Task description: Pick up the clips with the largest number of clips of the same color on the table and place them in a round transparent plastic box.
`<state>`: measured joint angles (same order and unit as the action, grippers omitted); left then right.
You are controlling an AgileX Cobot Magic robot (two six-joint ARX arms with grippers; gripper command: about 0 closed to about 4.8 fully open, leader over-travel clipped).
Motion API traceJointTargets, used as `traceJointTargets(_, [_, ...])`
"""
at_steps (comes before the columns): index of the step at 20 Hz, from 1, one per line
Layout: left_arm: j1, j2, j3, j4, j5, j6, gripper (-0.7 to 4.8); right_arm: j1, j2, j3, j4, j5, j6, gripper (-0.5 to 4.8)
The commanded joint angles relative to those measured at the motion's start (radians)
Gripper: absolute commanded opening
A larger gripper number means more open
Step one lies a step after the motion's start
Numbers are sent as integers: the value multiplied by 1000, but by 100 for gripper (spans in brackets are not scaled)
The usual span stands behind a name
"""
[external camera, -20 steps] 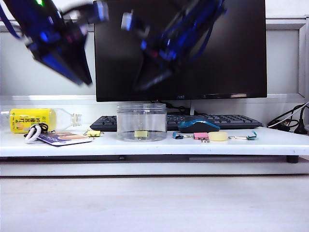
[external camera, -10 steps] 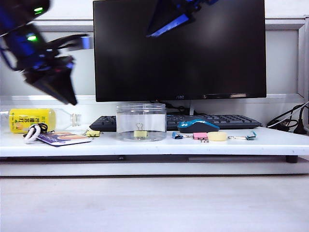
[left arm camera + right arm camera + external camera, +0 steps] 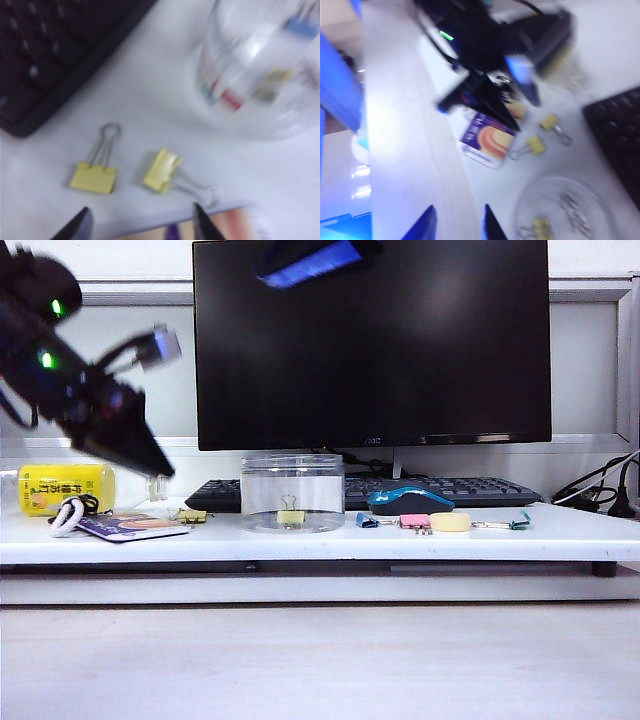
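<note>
Two pale-yellow clips (image 3: 94,177) (image 3: 161,170) lie on the white shelf between the keyboard and a printed card, just ahead of my left gripper (image 3: 142,226), which is open and empty above them. In the exterior view this gripper (image 3: 155,462) points down and right above those clips (image 3: 190,515). The round transparent plastic box (image 3: 293,490) stands in front of the monitor with one yellow clip (image 3: 291,516) inside. My right gripper (image 3: 457,227) is open and empty, high up, looking down on the box (image 3: 565,205). Its arm (image 3: 310,260) is a blue blur at the top edge.
A black keyboard (image 3: 450,488) and a blue mouse (image 3: 410,500) lie behind the box. Blue (image 3: 368,521), pink (image 3: 415,522) and teal (image 3: 520,523) clips sit right of the box. A yellow-labelled bottle (image 3: 65,487), a white cord (image 3: 68,517) and a card (image 3: 130,527) are at the left.
My left arm has come down toward the two clips, and its jaws have widened. My right arm has risen from over the box to the top edge.
</note>
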<state>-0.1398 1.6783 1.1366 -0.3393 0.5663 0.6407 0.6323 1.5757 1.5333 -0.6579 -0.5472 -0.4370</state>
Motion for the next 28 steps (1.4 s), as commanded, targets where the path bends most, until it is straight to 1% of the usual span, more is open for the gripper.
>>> traceJointTargets(1, [0, 38, 2, 36, -30, 44, 252, 28, -7, 4, 4, -10, -2, 127])
traceJointTargets(7, [0, 52, 2, 154, -24, 51, 251, 35, -6, 4, 3, -8, -8, 127])
traceJointTargets(10, [1, 60, 3, 163, -23, 70, 251, 35, -6, 4, 5, -5, -11, 127])
traceJointTargets(11, [11, 67, 4, 163, 1, 85, 250, 35, -6, 4, 4, -5, -13, 127])
traceJointTargets(14, [25, 79, 4, 177, 25, 85, 245, 35, -6, 4, 3, -5, -13, 127])
traceJointTargets(15, [34, 84, 4, 180, 47, 85, 245, 35, -6, 4, 2, -5, -13, 127])
traceJointTargets(16, [35, 90, 4, 184, 64, 85, 241, 35, -6, 4, 3, -5, -13, 127])
traceJointTargets(19, [35, 98, 4, 192, 73, 85, 241, 35, -6, 4, 2, -5, -12, 127])
traceJointTargets(20, [35, 104, 4, 193, 93, 85, 237, 35, -6, 4, 2, -6, -12, 127])
traceJointTargets(25, [34, 132, 4, 204, 93, 85, 236, 35, -6, 4, 3, -5, -13, 127])
traceJointTargets(27, [34, 135, 4, 211, 93, 85, 227, 34, -6, 4, 4, -4, -17, 127])
traceJointTargets(28, [34, 135, 4, 211, 93, 85, 212, 34, -6, 4, 4, 2, -20, 127])
